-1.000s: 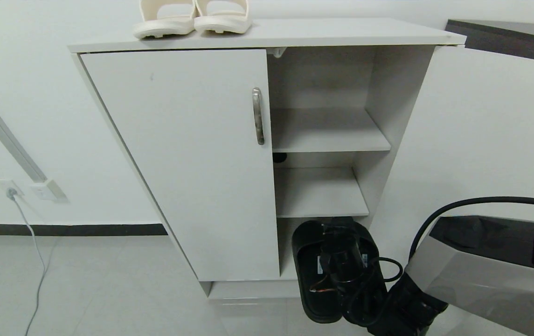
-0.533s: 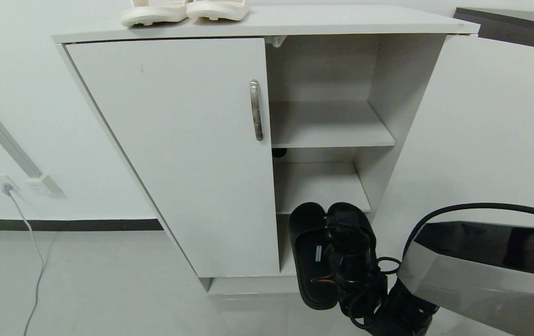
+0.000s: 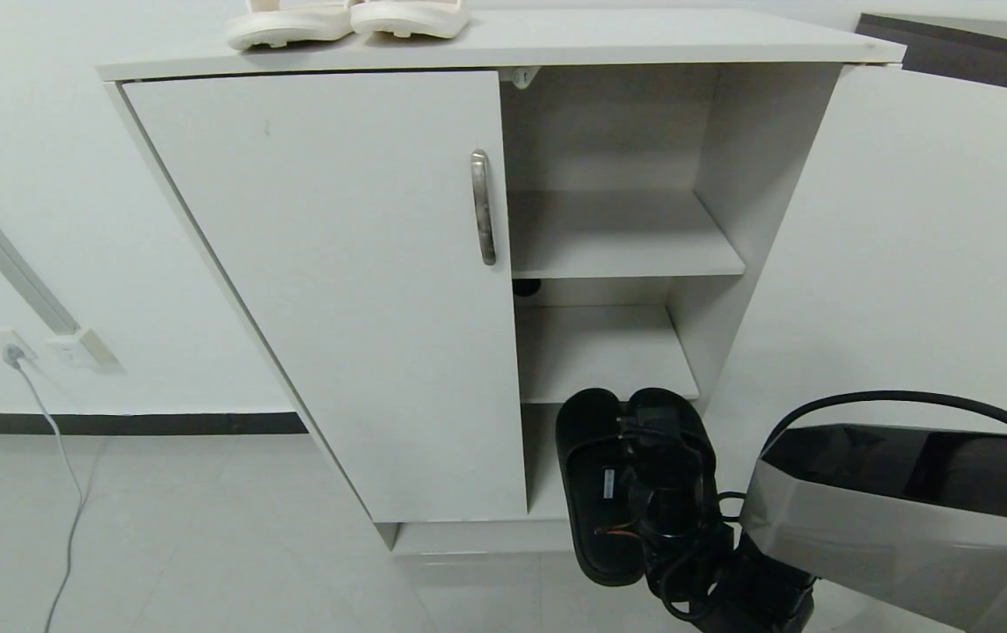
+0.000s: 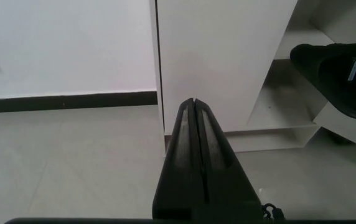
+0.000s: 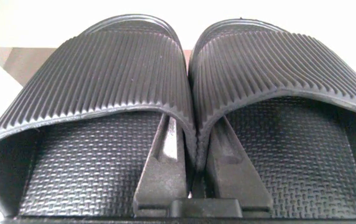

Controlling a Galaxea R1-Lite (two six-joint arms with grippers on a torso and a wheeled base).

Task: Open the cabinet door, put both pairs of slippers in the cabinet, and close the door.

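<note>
A pair of black slippers [image 3: 604, 492] hangs in front of the cabinet's [image 3: 644, 44] bottom opening, toes toward it. My right gripper [image 3: 666, 497] is shut on the pair. In the right wrist view its fingers [image 5: 165, 155] sit inside the ribbed black slippers [image 5: 103, 81] and pinch the two inner straps together [image 5: 190, 134]. A cream pair of slippers [image 3: 349, 19] lies on the cabinet top. The right door [image 3: 908, 246] stands wide open; the left door [image 3: 336, 290] is closed. My left gripper [image 4: 193, 106] is shut and empty, low above the floor before the left door, with a black slipper [image 4: 340, 74] beyond it.
Inside are two bare shelves [image 3: 617, 237] [image 3: 600, 352]. The left door has a metal handle [image 3: 484, 207]. A wall socket and cable [image 3: 46, 413] are at the far left. A dark piece of furniture [image 3: 969, 53] stands behind the open door. Bare floor [image 3: 204, 545] lies at the left.
The head camera shifted, so the cabinet sits higher in view. My right gripper carried the black slippers closer to the bottom opening, then slightly right.
</note>
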